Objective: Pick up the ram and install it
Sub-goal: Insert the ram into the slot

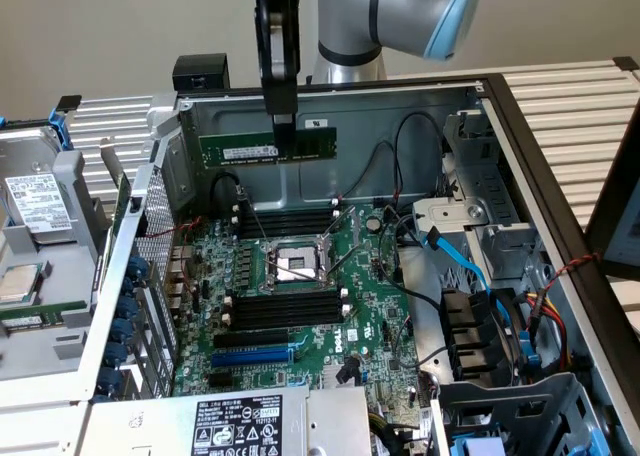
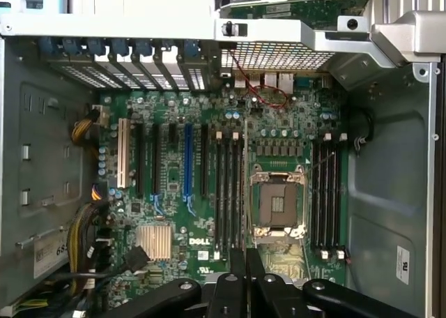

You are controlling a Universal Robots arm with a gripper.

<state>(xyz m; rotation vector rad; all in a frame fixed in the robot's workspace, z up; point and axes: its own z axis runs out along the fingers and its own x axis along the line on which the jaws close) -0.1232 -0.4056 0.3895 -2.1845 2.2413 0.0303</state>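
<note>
Looks down into a computer case (image 1: 230,116) laid open on its side, so that the motherboard (image 1: 370,306) faces up and can be reached from above. Finds on that board a bare CPU socket (image 1: 293,266) with a bank of black memory slots (image 1: 285,306) on either side, empty so far as can be told, and the blue slot (image 1: 255,356) further toward the near edge. Has the gripper (image 1: 284,136) hanging high over the board, jaws drawn nearly together and pinching the ram (image 1: 240,150) near the middle of its length, probably to keep the long stick balanced and level. Carries the ram on edge, lengthwise parallel to the slots, lower edge toward the board, which seems the posture needed for pressing it straight down into a slot. Keeps it well clear of the board, seen against the case's far wall, not yet seated. Points the gripper (image 2: 245,279) down at the strip between socket and neighbouring slots in the wrist view; cannot tell which slot is meant.
</note>
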